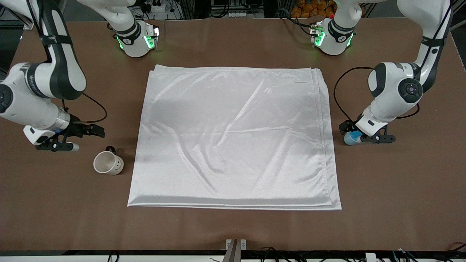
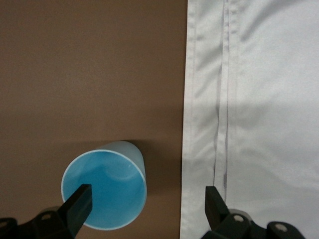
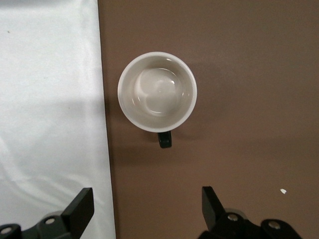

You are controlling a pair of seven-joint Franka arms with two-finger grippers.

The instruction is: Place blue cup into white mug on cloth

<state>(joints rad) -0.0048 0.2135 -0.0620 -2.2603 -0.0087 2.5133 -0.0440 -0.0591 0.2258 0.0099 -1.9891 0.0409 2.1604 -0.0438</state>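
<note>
We count one cup [image 2: 104, 191], one mug [image 1: 108, 162], one cloth [image 1: 233, 138]. The cup stands on the table just beside the cloth's edge, at the left arm's end, under the left gripper [image 2: 147, 206], whose jaws are wide. It looks light and smooth; we would grip its wall across the rim. The right gripper [image 3: 148, 209], jaws wide, hangs above the table near the mug, which stands off the cloth.

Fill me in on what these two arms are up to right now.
Neither arm holds anything yet. The left gripper, fingers open, is low over the blue cup, which stands on the bare table beside the cloth at the left arm's end. The right gripper, also open, hovers near the white mug, which stands upright and empty on the table off the cloth at the right arm's end. Nothing sits on the cloth so far.
</note>
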